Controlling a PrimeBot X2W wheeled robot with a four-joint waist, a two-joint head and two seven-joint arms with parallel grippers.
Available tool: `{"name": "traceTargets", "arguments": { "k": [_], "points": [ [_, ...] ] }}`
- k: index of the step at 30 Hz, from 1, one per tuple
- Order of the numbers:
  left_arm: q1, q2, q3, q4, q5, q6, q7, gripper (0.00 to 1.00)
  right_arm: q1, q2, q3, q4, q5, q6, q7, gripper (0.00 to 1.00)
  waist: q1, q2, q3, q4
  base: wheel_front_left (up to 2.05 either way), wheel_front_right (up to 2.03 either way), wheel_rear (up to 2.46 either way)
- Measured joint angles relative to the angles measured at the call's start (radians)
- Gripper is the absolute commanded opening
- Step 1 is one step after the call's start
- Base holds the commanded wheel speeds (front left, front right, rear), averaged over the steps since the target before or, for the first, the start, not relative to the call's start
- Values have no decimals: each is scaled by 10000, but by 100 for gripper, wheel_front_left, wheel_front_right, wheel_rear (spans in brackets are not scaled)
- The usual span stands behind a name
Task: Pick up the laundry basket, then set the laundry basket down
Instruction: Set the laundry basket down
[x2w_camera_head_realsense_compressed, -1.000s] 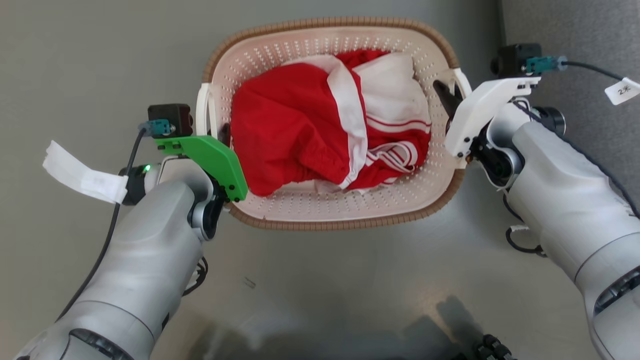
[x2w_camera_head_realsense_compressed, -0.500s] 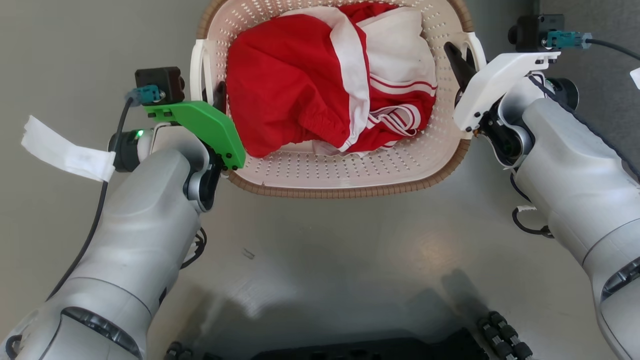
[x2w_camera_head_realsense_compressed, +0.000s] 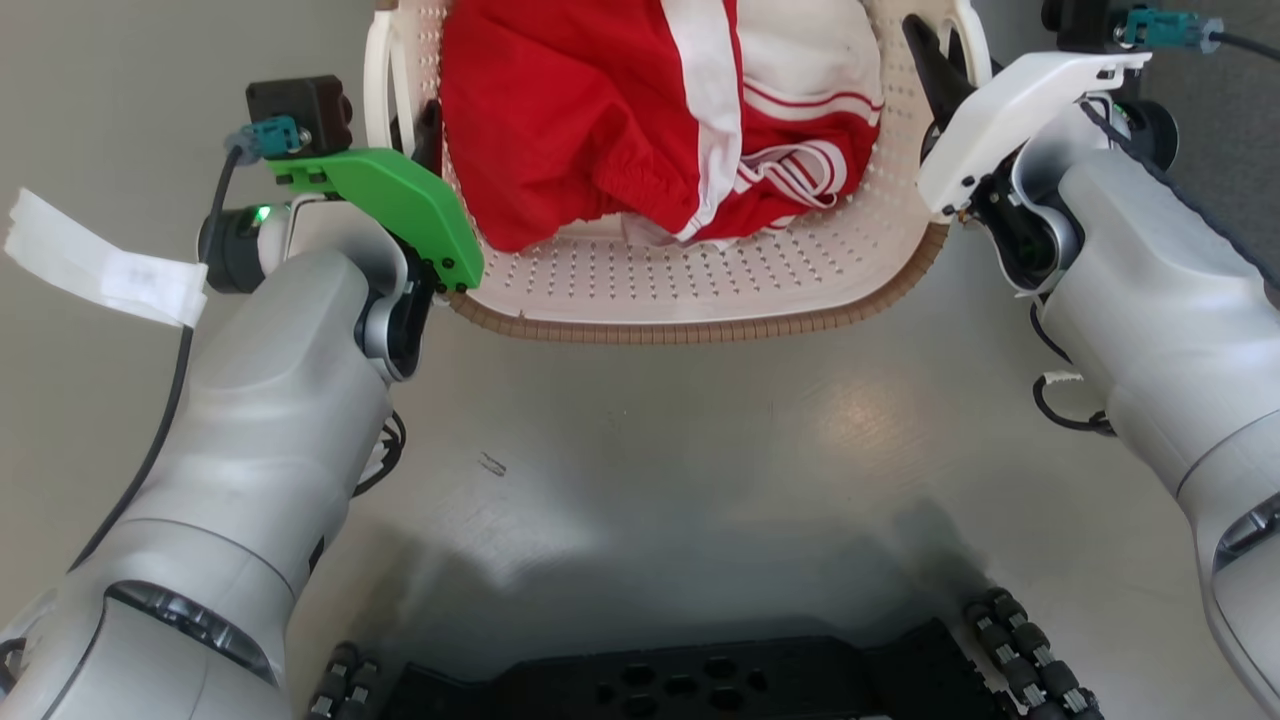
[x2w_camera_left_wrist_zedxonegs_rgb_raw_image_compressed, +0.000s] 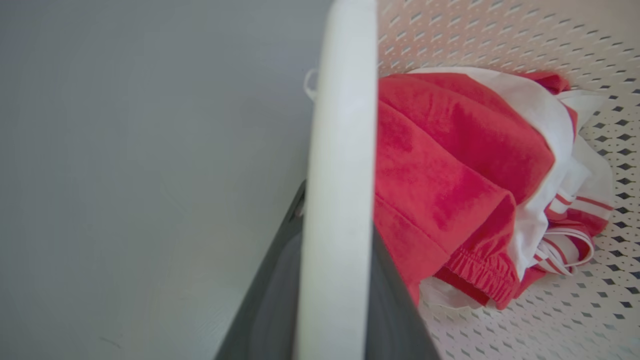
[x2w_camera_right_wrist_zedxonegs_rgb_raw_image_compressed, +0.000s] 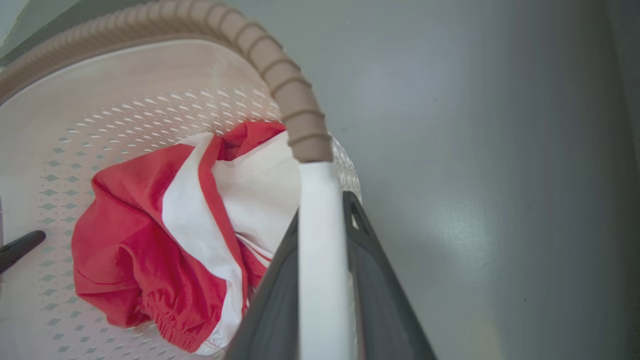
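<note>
The laundry basket (x2w_camera_head_realsense_compressed: 700, 290) is cream-white with perforated walls and a brown rim (x2w_camera_head_realsense_compressed: 700, 332); its far half runs off the top of the head view. Red-and-white clothing (x2w_camera_head_realsense_compressed: 600, 120) lies inside. My left gripper (x2w_camera_head_realsense_compressed: 425, 130) is shut on the basket's left white handle (x2w_camera_left_wrist_zedxonegs_rgb_raw_image_compressed: 340, 175), with a dark finger (x2w_camera_left_wrist_zedxonegs_rgb_raw_image_compressed: 270, 300) on either side of the bar. My right gripper (x2w_camera_head_realsense_compressed: 935, 65) is shut on the right white handle (x2w_camera_right_wrist_zedxonegs_rgb_raw_image_compressed: 322, 260), below the brown rim (x2w_camera_right_wrist_zedxonegs_rgb_raw_image_compressed: 280, 75). The clothing (x2w_camera_right_wrist_zedxonegs_rgb_raw_image_compressed: 150, 250) shows in the right wrist view too.
Smooth grey floor (x2w_camera_head_realsense_compressed: 700, 470) lies under and around the basket. My black wheeled base (x2w_camera_head_realsense_compressed: 680, 680) shows along the bottom edge. A darker grey surface (x2w_camera_head_realsense_compressed: 1235, 120) borders the floor at the far right. White tags and cables hang from both wrists.
The basket looks larger and nearer the camera, lowered with both grippers still on its handles. The whole head view has shifted, bringing my black base into the picture.
</note>
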Motion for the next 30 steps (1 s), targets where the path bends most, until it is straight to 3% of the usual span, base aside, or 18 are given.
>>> {"name": "traceTargets", "arguments": {
  "k": [30],
  "points": [
    [-593, -12, -10, 316, 86, -119, -349, 0, -529, 102, 167, 255, 90, 4, -575, 0, -1, 0, 886, -70, 0, 0, 0]
  ]
}}
